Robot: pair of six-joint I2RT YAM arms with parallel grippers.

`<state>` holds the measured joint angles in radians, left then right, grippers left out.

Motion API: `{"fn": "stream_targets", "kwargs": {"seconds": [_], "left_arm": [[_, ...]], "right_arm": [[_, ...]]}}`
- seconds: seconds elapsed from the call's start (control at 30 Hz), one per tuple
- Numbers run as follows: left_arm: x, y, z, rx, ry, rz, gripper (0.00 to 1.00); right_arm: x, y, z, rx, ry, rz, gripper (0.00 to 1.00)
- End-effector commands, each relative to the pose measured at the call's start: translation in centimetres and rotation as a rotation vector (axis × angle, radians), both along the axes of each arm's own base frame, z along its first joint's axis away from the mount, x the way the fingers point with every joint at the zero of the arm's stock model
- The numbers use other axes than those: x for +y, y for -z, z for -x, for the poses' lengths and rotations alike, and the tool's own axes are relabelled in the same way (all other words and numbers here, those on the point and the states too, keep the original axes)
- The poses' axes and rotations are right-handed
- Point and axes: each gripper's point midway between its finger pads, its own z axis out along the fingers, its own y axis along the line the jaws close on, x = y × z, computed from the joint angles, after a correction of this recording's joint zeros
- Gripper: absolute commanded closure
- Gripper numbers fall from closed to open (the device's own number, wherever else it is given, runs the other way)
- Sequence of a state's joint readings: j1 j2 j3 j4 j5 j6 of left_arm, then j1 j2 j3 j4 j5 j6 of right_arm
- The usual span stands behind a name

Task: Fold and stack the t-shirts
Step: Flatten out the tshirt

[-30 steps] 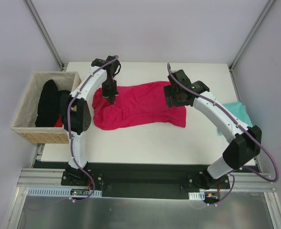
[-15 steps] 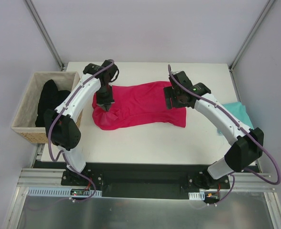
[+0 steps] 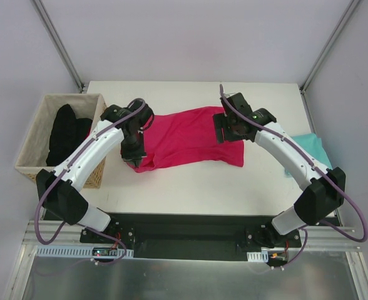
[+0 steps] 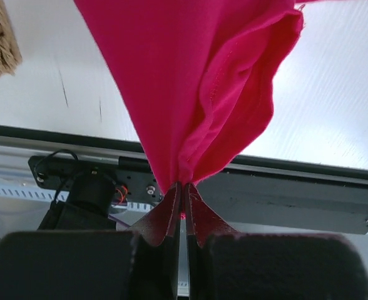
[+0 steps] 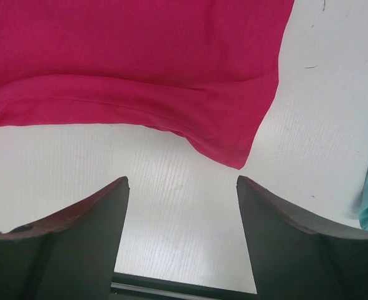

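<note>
Dragging the bright crimson-pink cloth t-shirt (image 3: 190, 134) nearward by its left end.

Clamped tight on a bunched pinch of the shirt's left edge, the left gripper (image 4: 181, 187) now sits nearer than it did a second ago, and that end trails with it and lifts off the white table (image 3: 190, 187). The right gripper (image 5: 182, 181) hovers with jaws spread and holds nothing, above the shirt's right near corner, which lies flat. A teal cloth t-shirt (image 3: 312, 147) waits at the table's right edge, well apart. By my reading the first fold is only starting, and stacking is all still to do.
</note>
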<state>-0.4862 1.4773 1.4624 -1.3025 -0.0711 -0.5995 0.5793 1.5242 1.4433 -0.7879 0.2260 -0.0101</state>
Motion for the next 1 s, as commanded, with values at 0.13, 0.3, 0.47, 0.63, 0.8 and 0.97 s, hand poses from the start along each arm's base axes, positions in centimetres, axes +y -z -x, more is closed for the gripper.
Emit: {"fn": "stream_targets", "kwargs": {"seconds": [0.13, 0.3, 0.47, 0.63, 0.8, 0.97], "left_arm": [[0.9, 1.0, 10.3, 0.342, -0.003, -0.037, 0.97], [1.2, 2.3, 12.2, 0.419, 0.041, -0.09, 0.59], [1.0, 1.7, 10.3, 0.342, 0.047, -0.119, 0.6], [0.7, 0.1, 5.9, 0.186, 0.028, -0.172, 0.58], [0.1, 0.1, 1.6, 0.111, 0.029, -0.232, 0.57], [-0.2, 1.5, -1.5, 0.068, 0.019, -0.228, 0.65]], "right_arm": [[1.5, -1.8, -1.5, -0.044, -0.016, -0.056, 0.27], [2.0, -1.6, -2.0, -0.035, -0.032, -0.052, 0.27], [2.3, -1.8, -2.5, -0.03, -0.042, -0.044, 0.27], [2.7, -1.8, -2.7, -0.018, -0.047, -0.052, 0.27], [2.2, -2.0, -2.7, -0.027, -0.043, -0.032, 0.27], [0.5, -2.5, -2.7, -0.059, -0.009, 0.034, 0.3]]}}
